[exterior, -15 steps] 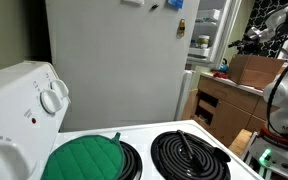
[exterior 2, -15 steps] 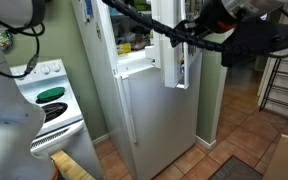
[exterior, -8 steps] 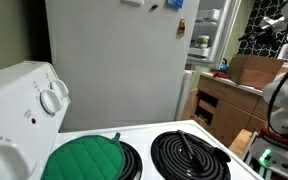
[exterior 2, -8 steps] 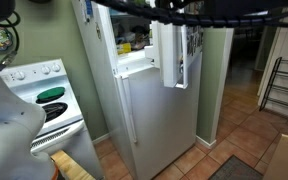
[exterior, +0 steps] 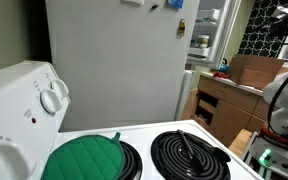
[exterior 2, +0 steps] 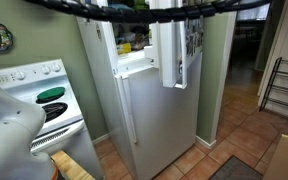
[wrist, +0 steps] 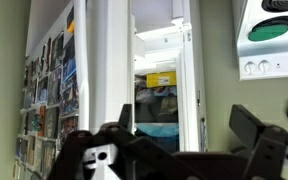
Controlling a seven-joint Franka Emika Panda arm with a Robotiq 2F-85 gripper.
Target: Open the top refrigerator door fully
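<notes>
top refrigerator door (exterior 2: pixel 167 50): swung out wide already, well ahead of gripper (wrist: pixel 184 115), no contact. gripper spread, holding nothing. guessing door rigid, bit heavy, slick paint, so hook free vertical edge, push from there for leverage.

Showing one white refrigerator (exterior: pixel 114 60) in the upper middle of an exterior view. Carrying two doors in an exterior view: one top refrigerator door (exterior 2: pixel 169 48) and one lower door (exterior 2: pixel 159 120). Counting one white stove (exterior: pixel 19 115) along the bottom, bearing two coil burners (exterior: pixel 189 155), three round knobs (exterior: pixel 52 98) and one green pot holder (exterior: pixel 84 158). Adding one cardboard box (exterior: pixel 256 68) at middle right. Framing one gripper (wrist: pixel 184 118) with two dark fingers (wrist: pixel 249 128) across the bottom of the wrist view.
</notes>
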